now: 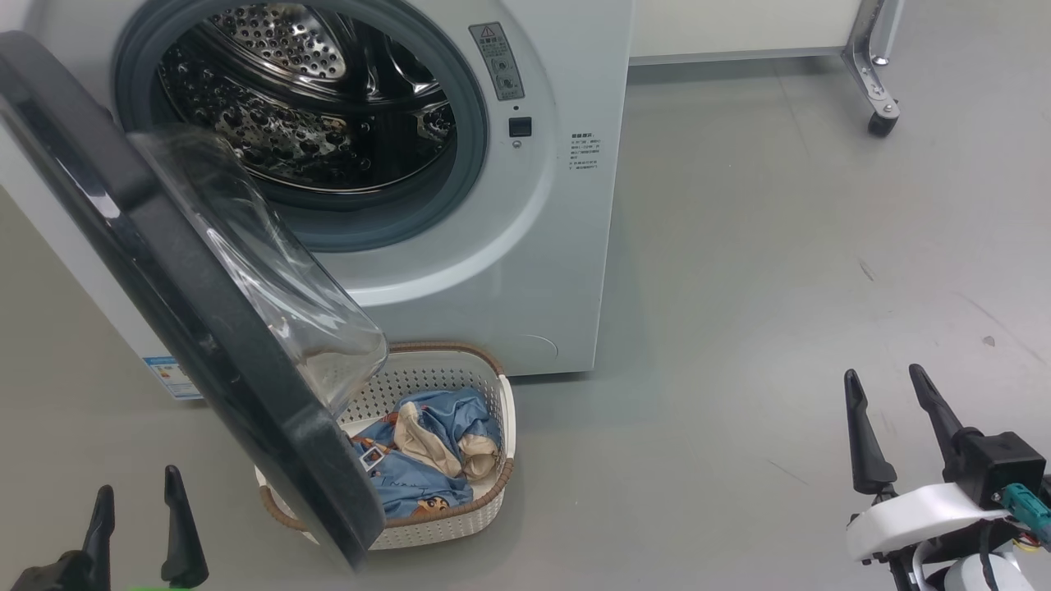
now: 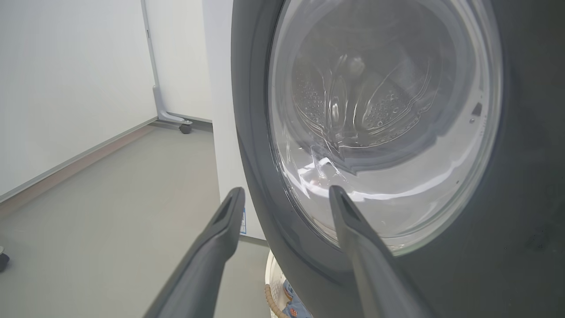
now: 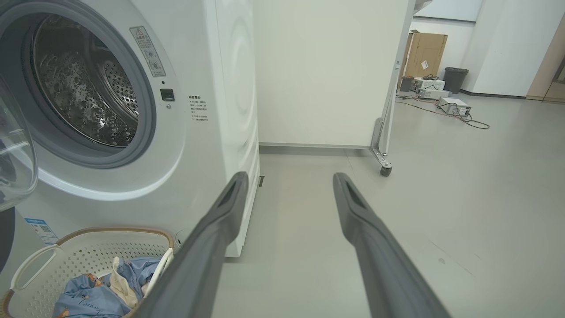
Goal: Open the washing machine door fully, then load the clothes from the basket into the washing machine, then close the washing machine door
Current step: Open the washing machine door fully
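Note:
The washing machine (image 1: 493, 246) stands with its steel drum (image 1: 312, 90) exposed. Its door (image 1: 164, 271), black-rimmed with a bulging glass bowl (image 1: 271, 271), is swung out to the left and hangs over the basket (image 1: 443, 517). In the basket lie the clothes (image 1: 427, 455), light blue with cream parts. My left gripper (image 1: 138, 492) is open at the lower left, close to the door's outer face (image 2: 507, 247). My right gripper (image 1: 887, 382) is open at the lower right, well clear of the basket (image 3: 88, 247) and clothes (image 3: 97, 291).
Grey floor spreads to the right of the washer. A white panel on a metal leg with a caster (image 1: 880, 123) stands behind. The right wrist view shows boxes, a bin (image 3: 454, 79) and cables (image 3: 468, 119) far off.

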Controlling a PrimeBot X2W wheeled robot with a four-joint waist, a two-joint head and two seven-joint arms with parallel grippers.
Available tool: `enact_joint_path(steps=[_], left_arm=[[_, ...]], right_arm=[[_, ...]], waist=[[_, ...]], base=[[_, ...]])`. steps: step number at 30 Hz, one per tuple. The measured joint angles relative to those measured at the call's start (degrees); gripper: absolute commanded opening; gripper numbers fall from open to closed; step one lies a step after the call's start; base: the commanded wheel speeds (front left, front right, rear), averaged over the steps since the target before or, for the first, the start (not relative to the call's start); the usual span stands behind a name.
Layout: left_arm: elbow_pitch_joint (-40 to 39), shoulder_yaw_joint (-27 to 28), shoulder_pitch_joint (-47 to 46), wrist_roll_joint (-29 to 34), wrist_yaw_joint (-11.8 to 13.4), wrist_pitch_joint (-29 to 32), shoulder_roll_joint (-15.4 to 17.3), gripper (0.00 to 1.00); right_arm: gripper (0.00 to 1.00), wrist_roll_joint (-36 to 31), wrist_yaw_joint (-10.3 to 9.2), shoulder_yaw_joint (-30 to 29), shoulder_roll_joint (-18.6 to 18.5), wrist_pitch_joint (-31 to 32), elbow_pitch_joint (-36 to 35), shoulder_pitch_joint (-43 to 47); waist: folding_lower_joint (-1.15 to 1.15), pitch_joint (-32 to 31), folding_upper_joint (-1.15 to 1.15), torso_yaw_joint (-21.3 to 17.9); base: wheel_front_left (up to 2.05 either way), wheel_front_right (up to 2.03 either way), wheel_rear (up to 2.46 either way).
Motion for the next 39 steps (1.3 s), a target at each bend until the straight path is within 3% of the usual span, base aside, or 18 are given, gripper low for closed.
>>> enact_joint_path(steps=[9,11,12,23,28,33,39], left_arm=[[-0.11,0.04,0.01,0.16,0.00,0.00,0.00,1.00],[-0.12,0.05,0.01,0.24,0.00,0.00,0.00,0.19],[-0.14,0.07,0.01,0.29,0.00,0.00,0.00,0.00],[-0.38,0.78,0.01,0.98,0.20,0.00,-0.01,0.00],[-1.57,1.83,-0.03,-1.00,1.96,0.00,-0.02,0.00],[-7.15,6.00,-1.39,-5.72,4.89,-0.01,0.01,0.00],[-19.11,6.54,-7.54,-5.45,5.14,-0.02,-0.07,0.00]], right_arm=[[1.00,-1.16,1.56,-1.65,1.02,0.00,0.20,0.08],[1.00,-1.52,2.00,-2.07,1.25,0.00,0.26,0.13],[1.00,-1.55,2.01,-2.29,1.41,0.00,0.29,0.15],[1.00,-3.21,3.83,-4.16,2.92,0.00,0.49,0.94],[1.00,-3.64,4.52,-4.88,3.61,0.00,0.65,0.98],[1.00,-3.98,4.95,-6.23,4.21,0.00,0.59,1.05],[1.00,-4.19,5.05,-7.61,4.56,0.00,0.48,1.24]], waist=[[0.00,0.13,0.00,0.02],[0.00,0.17,0.00,0.03],[0.00,0.18,0.00,0.03],[0.00,0.27,0.00,0.20],[0.00,0.38,0.00,0.45],[0.00,0.56,0.00,0.91],[0.00,1.21,0.00,2.29]], base=[[0.00,0.00,0.00],[0.00,0.00,0.00],[0.00,0.00,0.00],[0.00,0.00,0.00],[0.00,0.00,0.00],[0.00,0.00,0.00],[0.00,0.00,0.00]])
